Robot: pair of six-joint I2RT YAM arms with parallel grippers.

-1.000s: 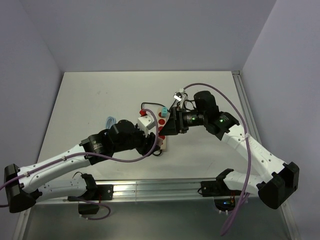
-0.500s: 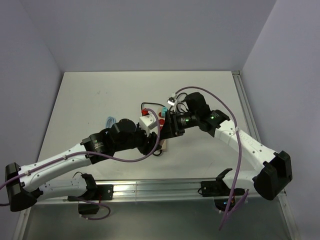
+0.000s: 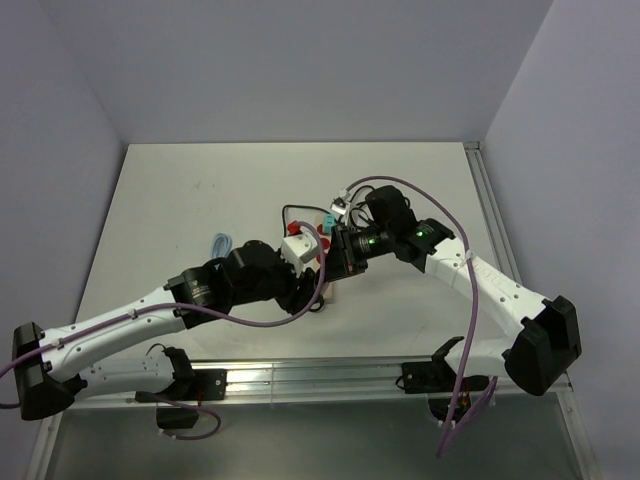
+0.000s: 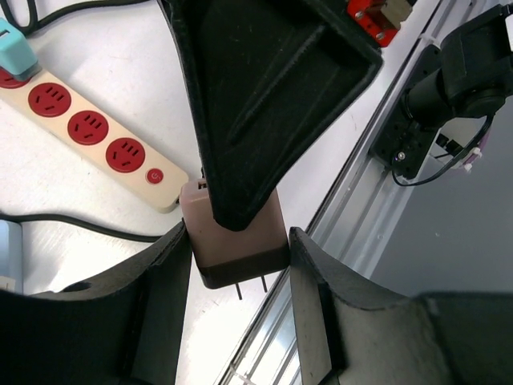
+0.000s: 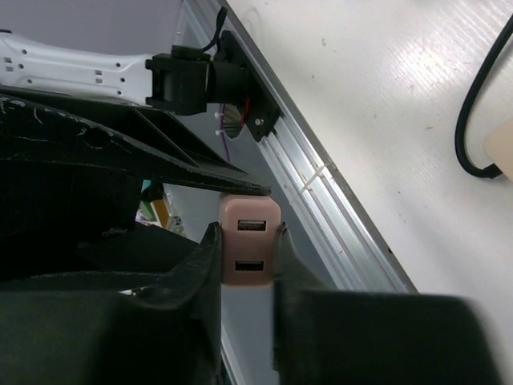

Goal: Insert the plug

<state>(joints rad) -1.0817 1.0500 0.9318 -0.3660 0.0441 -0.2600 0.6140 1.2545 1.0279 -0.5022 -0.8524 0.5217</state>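
Note:
The plug (image 4: 239, 247) is a pink two-pin charger block with its pins pointing toward the table's near edge. My left gripper (image 4: 238, 263) is shut on its sides, just off the near end of the beige power strip (image 4: 90, 131) with its red sockets. In the right wrist view the plug's (image 5: 250, 261) USB end faces the camera, and my right gripper (image 5: 247, 241) is shut on it too. In the top view both grippers, left (image 3: 308, 285) and right (image 3: 335, 262), meet over the strip (image 3: 328, 285) and hide the plug.
A teal plug (image 4: 11, 46) sits in the strip's far end, and a white adaptor (image 3: 297, 244) stands beside it. Black cable (image 5: 473, 120) loops on the white table. The aluminium rail (image 4: 361, 184) runs along the near edge.
My right arm has swung left toward the left gripper, and its jaws have closed on the plug's USB end. The left gripper has kept its hold and barely moved.

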